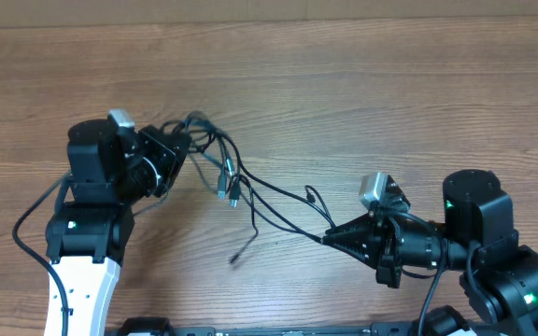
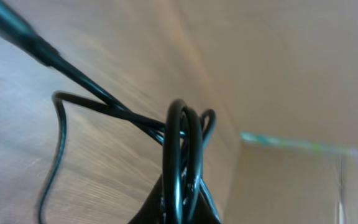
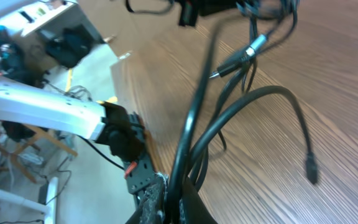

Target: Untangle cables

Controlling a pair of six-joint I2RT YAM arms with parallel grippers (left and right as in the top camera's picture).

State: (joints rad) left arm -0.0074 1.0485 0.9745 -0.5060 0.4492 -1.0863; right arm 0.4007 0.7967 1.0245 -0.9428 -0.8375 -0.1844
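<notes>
Black cables point(image 1: 232, 182) hang in a tangle above the middle of a wood-grain table point(image 1: 362, 84), strung between two robot arms. The left gripper point(image 1: 185, 147) is clenched on a bundle of loops at the tangle's left end; its wrist camera shows a tight black loop point(image 2: 178, 155) rising straight out of the closed fingertips, with thinner strands running off over the table surface. The right gripper point(image 1: 327, 239) is clamped on several strands at the right end, nearer the table's front edge, and those strands fan out from its pinched tip toward the left arm. A silvery plug point(image 3: 255, 45) hangs among the strands between the two grippers. One loose end point(image 1: 236, 257) trails away from the tangle toward the front edge, its small dark plug hanging above the wood.
</notes>
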